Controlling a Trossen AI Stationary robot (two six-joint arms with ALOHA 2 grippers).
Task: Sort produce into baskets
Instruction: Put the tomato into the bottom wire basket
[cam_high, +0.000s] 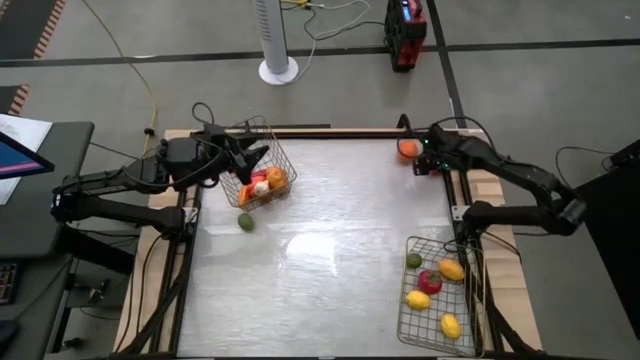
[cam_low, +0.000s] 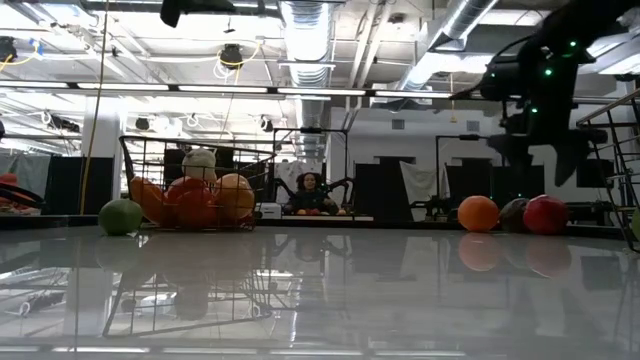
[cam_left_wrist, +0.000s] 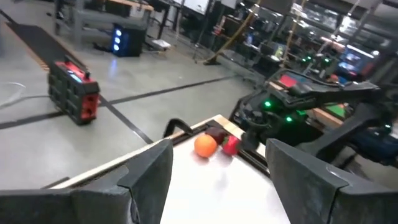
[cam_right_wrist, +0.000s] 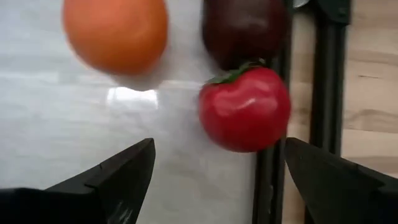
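Note:
The left wire basket (cam_high: 262, 170) stands at the table's far left, holding several pieces of produce: orange, red and white ones (cam_low: 200, 195). A green lime (cam_high: 245, 222) lies on the table just near of it. My left gripper (cam_high: 252, 156) is open and empty above that basket. An orange (cam_right_wrist: 115, 31), a dark fruit (cam_right_wrist: 244, 28) and a red tomato (cam_right_wrist: 244, 109) lie at the far right corner. My right gripper (cam_high: 425, 160) is open above them, its fingers standing either side of the tomato and clear of it.
The right wire basket (cam_high: 440, 295) at the near right holds a green lime, a red pepper and three yellow lemons. A black rail (cam_right_wrist: 329, 74) runs along the table's right edge beside the tomato. The table's middle (cam_high: 330, 250) is bare.

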